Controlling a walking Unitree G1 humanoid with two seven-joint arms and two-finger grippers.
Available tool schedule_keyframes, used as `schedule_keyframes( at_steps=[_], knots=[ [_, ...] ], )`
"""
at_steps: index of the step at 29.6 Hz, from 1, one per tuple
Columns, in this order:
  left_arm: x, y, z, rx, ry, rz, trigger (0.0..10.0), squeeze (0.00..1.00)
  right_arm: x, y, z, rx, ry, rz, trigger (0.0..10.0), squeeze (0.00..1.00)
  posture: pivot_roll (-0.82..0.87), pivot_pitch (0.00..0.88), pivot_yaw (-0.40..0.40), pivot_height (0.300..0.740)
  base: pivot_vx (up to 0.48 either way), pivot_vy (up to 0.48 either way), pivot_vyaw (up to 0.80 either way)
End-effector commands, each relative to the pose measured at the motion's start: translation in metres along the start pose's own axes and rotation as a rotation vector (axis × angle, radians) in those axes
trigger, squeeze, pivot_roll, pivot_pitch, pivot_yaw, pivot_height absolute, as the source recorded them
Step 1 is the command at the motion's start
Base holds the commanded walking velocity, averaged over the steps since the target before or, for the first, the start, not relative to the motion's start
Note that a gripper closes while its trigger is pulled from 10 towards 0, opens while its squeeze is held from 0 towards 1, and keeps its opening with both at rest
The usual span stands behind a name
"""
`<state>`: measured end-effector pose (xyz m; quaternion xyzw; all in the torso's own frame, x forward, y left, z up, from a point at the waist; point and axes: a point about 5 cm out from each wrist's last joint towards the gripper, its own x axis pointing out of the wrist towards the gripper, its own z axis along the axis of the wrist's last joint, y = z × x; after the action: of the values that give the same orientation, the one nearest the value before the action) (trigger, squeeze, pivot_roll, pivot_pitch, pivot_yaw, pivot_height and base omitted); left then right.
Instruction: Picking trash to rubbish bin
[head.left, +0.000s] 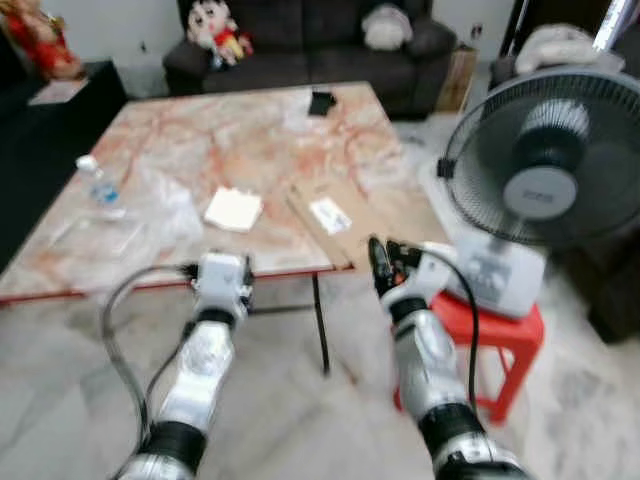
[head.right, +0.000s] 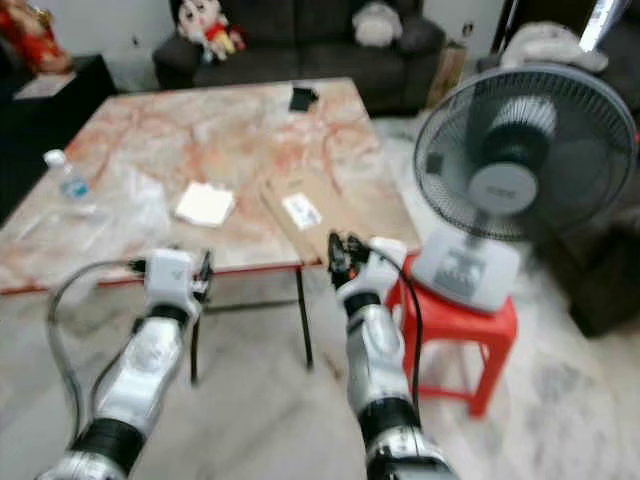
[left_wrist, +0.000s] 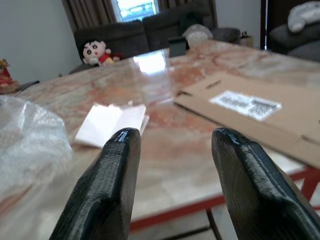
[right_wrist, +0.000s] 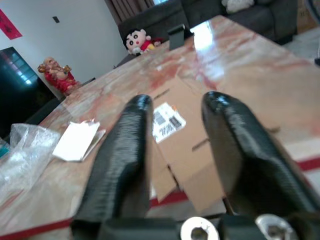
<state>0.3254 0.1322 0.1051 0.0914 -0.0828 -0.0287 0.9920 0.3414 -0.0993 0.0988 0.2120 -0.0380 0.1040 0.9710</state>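
Observation:
On the marble table (head.left: 250, 140) lie a white folded paper (head.left: 233, 209), a flattened cardboard sheet (head.left: 335, 225) with a white label, crumpled clear plastic wrap (head.left: 150, 205) and a small plastic bottle (head.left: 100, 185). My left gripper (left_wrist: 176, 134) hovers just off the table's near edge, open and empty, facing the folded paper (left_wrist: 112, 122). My right gripper (head.left: 386, 255) is also open and empty; it sits at the near right corner and faces the cardboard (right_wrist: 175, 135).
A standing fan (head.left: 545, 165) sits on a red stool (head.left: 500, 335) close to my right arm. A black object (head.left: 321, 102) lies at the table's far edge. Behind are a dark sofa (head.left: 310, 40) with a plush doll (head.left: 215, 30). Pale tiled floor lies below.

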Motion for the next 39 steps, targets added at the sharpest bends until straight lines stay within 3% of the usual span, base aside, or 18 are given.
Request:
schedule_keyframes(
  at_steps=[1,31,39],
  knots=[
    [0.001,0.015,-0.002,0.031,0.011,0.032,10.0,0.0,0.006,0.014,0.002,0.008,-0.011,0.04,10.0,1.0,0.0,0.0,0.03,0.74,0.3,0.0,0.0],
    [0.001,0.019,-0.002,0.01,0.014,0.07,10.0,0.0,0.001,0.025,-0.009,0.001,0.05,0.117,10.0,1.0,0.0,0.0,0.01,0.74,0.298,0.0,0.0],
    [0.001,0.019,-0.002,0.004,0.018,0.078,10.0,0.0,0.0,0.029,-0.01,-0.001,0.062,0.157,10.0,1.0,0.0,0.0,0.007,0.74,0.0,0.0,0.0]
  ],
)
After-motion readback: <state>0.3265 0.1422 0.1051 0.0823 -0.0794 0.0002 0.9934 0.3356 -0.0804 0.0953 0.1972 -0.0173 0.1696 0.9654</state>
